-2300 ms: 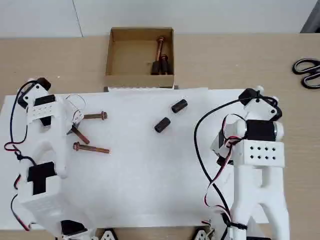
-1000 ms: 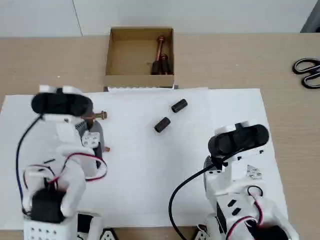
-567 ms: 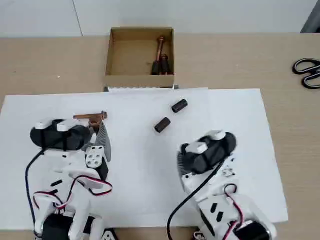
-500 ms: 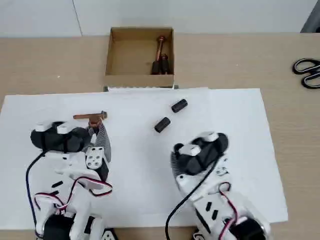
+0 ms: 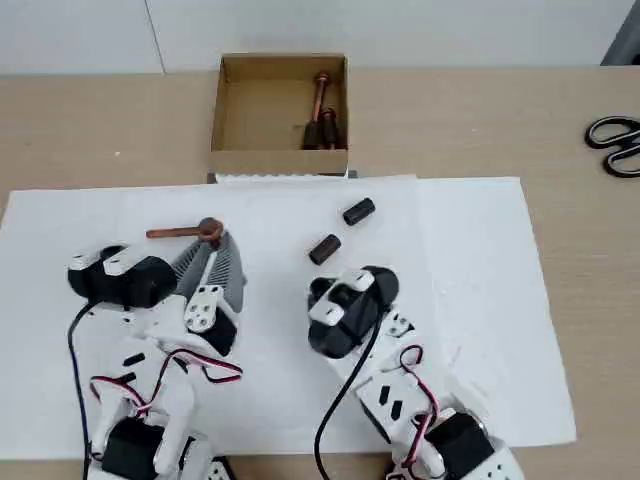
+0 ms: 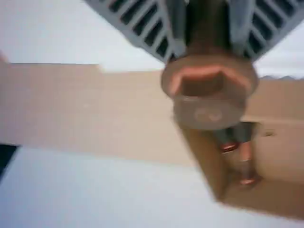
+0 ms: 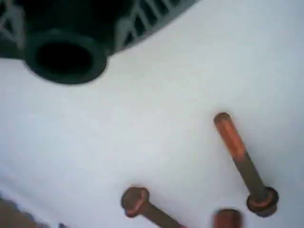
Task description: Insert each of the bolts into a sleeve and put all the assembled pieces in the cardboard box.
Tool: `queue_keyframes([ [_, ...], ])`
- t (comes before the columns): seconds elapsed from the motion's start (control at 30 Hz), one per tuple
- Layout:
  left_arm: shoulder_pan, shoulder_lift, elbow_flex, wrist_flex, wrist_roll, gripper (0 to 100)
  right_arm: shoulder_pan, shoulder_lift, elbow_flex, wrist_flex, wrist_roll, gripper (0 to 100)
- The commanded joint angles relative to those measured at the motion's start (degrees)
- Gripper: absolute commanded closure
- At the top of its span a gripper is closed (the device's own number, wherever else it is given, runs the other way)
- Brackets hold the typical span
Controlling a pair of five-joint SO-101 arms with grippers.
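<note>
The paper is spread before the box, in which 2 assembled pieces are laid. A bolt is clamped by the left gripper and a sleeve by the right gripper; 2 loose sleeves are seen on the paper.

Right gripper clamps a black cylindrical sleeve between grey ribbed fingers, with the open bore facing the camera. Behind it is a white paper sheet. A long copper-coloured metal bolt lies flat on the sheet, plain tip nearer the sleeve, flanged head farther. A second copper-coloured hex-head bolt lies well apart from the sleeve, shaft cut by the edge. Between the two is a copper-coloured stub, too cropped to identify. A tan surface patch shows past the sheet.
</note>
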Motion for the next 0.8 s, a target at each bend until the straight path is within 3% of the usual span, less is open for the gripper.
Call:
queue_keyframes([
  [0.0, 3.1, -1.0, 1.0, -7.3, 3.3, 99, -4.4, -0.5, 0.5, -3.0, 0.7, 99.6],
  [0.27, 5.4, -1.0, 2.2, -9.1, 10.3, 99, -5.8, -0.5, 3.0, -5.0, 3.3, 99.6],
  [0.77, 9.4, -1.0, 2.2, -9.1, 10.7, 99, -2.5, -0.5, 4.0, -5.0, 3.1, 99.6],
])
